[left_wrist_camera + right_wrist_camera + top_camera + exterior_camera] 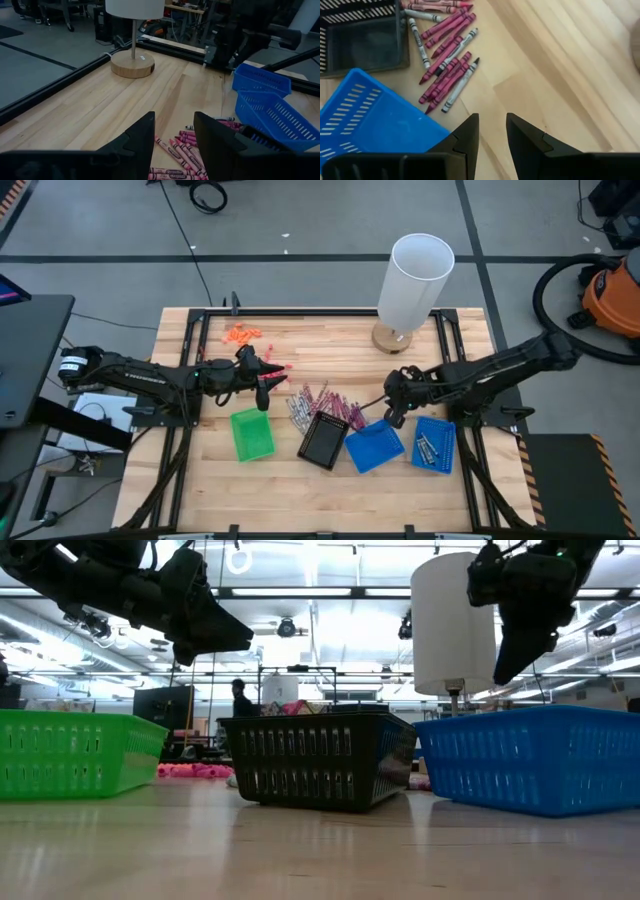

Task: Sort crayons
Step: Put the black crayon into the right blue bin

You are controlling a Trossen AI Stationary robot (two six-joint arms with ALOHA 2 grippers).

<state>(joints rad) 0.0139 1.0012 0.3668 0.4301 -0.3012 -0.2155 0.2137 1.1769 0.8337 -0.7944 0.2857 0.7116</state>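
Crayons [322,404], magenta and grey, lie loose in a heap on the wooden table [320,490], just behind the black tray [324,440] and near the back corner of the first blue tray [373,446]. Both arms hang above the table, neither touching anything. Left gripper [264,386] hovers to the left of the heap, above the back edge of the green tray [252,433]; its fingers [142,137] stand apart with nothing between them, and crayons show on the wood past them. Right gripper [394,417] hovers over the back edge of the first blue tray, to the right of the heap; its fingers [468,132] are also parted and hold nothing. A second blue tray [434,444] sits further right, with a few grey crayons lying in it. Small orange bits [241,334] lie near the table's back left. A white lamp [410,290] stands at the back.
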